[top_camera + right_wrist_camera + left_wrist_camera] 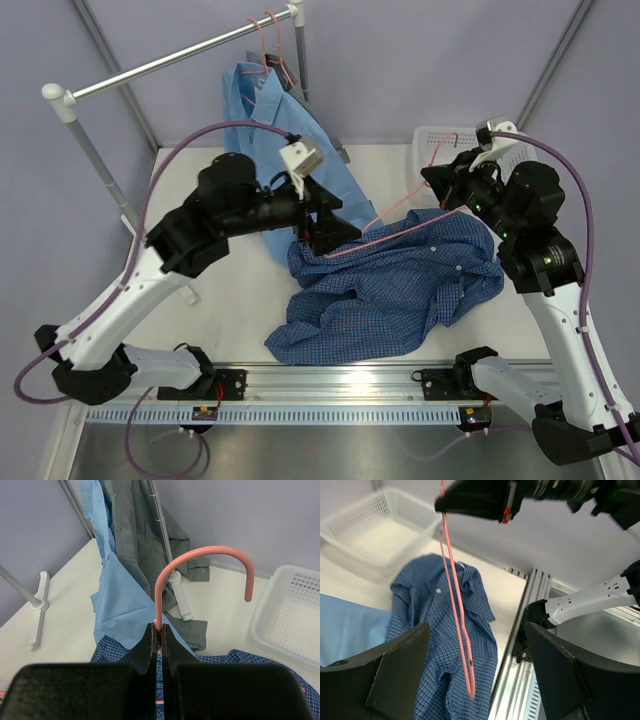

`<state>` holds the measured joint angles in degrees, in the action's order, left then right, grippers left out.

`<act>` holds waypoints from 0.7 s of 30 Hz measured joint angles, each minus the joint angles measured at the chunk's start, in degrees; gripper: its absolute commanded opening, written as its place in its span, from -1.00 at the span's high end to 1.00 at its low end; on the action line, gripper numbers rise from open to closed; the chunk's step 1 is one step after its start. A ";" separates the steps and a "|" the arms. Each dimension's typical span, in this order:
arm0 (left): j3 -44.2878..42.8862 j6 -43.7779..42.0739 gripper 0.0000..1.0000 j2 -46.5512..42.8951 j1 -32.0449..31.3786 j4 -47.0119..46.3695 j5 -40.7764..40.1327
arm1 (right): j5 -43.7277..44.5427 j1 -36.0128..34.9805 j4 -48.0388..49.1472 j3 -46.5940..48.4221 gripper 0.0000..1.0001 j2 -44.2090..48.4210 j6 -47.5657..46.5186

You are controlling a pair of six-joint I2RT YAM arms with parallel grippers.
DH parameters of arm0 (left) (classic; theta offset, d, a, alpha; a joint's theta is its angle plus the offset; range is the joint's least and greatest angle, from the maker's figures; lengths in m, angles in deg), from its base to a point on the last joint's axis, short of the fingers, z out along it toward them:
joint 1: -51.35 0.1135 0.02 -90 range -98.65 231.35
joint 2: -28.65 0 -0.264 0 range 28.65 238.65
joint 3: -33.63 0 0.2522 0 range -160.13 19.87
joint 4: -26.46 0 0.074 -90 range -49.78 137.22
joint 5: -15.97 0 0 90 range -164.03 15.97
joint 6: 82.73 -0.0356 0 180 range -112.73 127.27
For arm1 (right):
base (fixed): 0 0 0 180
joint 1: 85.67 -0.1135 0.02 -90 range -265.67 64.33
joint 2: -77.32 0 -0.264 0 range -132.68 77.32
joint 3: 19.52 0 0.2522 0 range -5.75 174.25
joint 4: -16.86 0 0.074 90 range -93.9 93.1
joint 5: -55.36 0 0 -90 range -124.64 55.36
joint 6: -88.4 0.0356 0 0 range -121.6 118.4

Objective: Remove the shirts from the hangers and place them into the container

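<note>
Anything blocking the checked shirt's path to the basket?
Yes: the right gripper, shut on the pink hanger, hangs between the dark blue checked shirt and the white basket. The hanger's wire slants across the shirt's rear part.

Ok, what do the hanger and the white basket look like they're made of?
The hanger: thin pink-red rod, smooth matte skin, probably coated wire, since it keeps a tight hook bend. The basket: seemingly white plastic, with rounded moulded rim and rows of small holes in the walls.
</note>
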<state>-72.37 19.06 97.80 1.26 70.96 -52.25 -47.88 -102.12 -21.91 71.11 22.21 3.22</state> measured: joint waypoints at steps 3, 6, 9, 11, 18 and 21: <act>0.00 1.40 -0.60 5.51 -0.20 0.76 0.90 | -0.94 0.00 0.15 0.33 1.00 -1.40 -0.59; 0.00 2.21 -0.50 9.51 -0.59 1.66 0.68 | -1.42 -0.11 0.13 0.76 1.00 -2.95 -1.25; -0.09 2.56 -0.36 10.99 -1.27 2.86 -0.17 | -1.44 -0.13 -0.15 1.05 1.00 -3.80 -1.90; -0.31 2.80 -0.28 11.19 -1.79 3.28 -1.09 | -1.44 -0.15 -0.15 1.36 1.00 -3.93 -2.23; -0.92 2.49 0.22 11.30 -3.52 3.78 -4.59 | -1.46 -0.17 -0.11 2.51 1.00 -3.93 -2.91; -0.94 1.84 0.57 11.52 -4.59 3.82 -6.32 | -1.51 -0.28 -0.13 2.62 1.00 -4.00 -3.04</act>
<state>-73.31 20.90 109.31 -3.33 74.78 -58.56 -49.38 -102.40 -22.04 73.73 18.21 0.18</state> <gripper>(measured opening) 0.289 0.033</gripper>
